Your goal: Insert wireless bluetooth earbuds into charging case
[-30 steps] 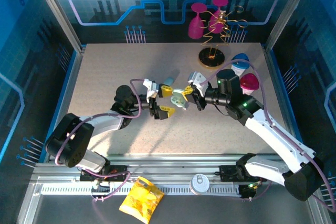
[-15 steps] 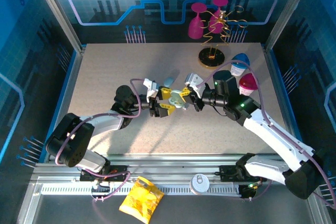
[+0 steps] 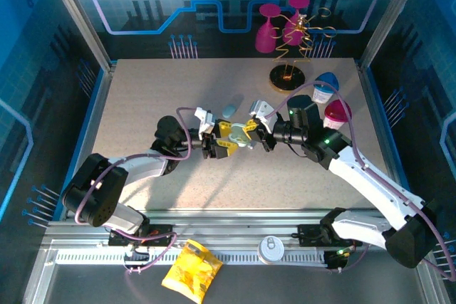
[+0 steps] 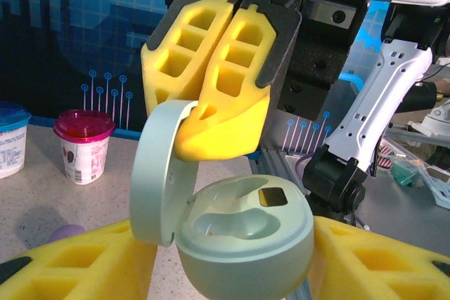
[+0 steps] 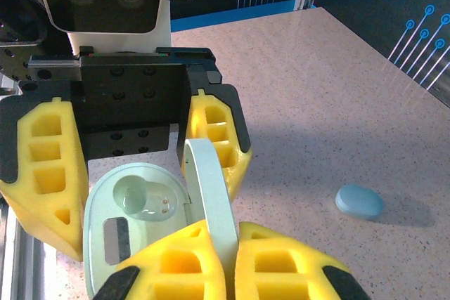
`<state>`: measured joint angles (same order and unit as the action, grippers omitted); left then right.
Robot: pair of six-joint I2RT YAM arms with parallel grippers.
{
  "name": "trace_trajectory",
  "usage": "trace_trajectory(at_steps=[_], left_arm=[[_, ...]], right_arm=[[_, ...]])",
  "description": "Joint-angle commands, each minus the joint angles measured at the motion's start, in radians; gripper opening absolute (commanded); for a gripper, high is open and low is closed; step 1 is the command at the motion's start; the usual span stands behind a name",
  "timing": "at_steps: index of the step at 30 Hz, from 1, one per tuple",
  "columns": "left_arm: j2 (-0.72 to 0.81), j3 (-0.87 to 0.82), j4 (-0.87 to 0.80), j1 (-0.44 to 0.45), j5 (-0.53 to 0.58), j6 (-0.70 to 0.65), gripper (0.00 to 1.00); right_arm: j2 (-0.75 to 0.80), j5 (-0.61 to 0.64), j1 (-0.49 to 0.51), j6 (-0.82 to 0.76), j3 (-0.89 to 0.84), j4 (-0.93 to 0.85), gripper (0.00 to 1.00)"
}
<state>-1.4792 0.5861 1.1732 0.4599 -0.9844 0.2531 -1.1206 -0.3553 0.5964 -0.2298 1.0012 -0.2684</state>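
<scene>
Above the middle of the desk (image 3: 142,97), slightly toward its right edge, a mint-green charging case (image 4: 246,237) sits between the two tools. It is open, with its lid (image 4: 151,173) hinged upright. The right tool (image 5: 223,237) has its yellow foam fingers pressed together on the lid's top edge, pinching it. The left tool (image 3: 228,139) comes in from the opposite side, its fingers flanking the case base, but not yet closed on it. Two moulded wells in the base face up; one shows small metal contacts.

A small lilac lump (image 4: 67,232) lies on the desk, half hidden behind the left tool's finger. It is too hidden to tell whether it is an earbud.

A closed blue-grey pebble case (image 5: 359,201) lies flat on the desk near the tools, toward the far edge, apart from both.

Near the right edge are a pink-lidded cup (image 4: 84,144) and a blue-and-white cup (image 3: 325,88).
</scene>
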Motion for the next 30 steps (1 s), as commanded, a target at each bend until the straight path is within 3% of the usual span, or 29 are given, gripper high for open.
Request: trace_trajectory(at_steps=[1, 6, 10, 14, 30], left_arm=[[0.001, -0.005, 0.017, -0.006, -0.002, -0.024, 0.57], [0.002, -0.002, 0.007, -0.006, -0.001, -0.029, 0.60], [0.006, 0.000, 0.002, -0.006, 0.007, -0.031, 0.68], [0.009, 0.004, -0.011, -0.006, 0.010, -0.029, 0.68], [0.014, 0.014, -0.020, -0.006, -0.001, -0.018, 0.48]], right_arm=[[0.004, -0.023, 0.014, -0.005, 0.028, 0.019, 0.00], [0.020, -0.033, 0.013, 0.003, 0.019, 0.037, 0.00], [0.025, -0.037, 0.013, -0.001, 0.018, 0.035, 0.00], [0.035, -0.031, 0.014, -0.002, 0.009, 0.044, 0.00], [0.030, -0.024, 0.013, 0.009, 0.000, 0.049, 0.00]])
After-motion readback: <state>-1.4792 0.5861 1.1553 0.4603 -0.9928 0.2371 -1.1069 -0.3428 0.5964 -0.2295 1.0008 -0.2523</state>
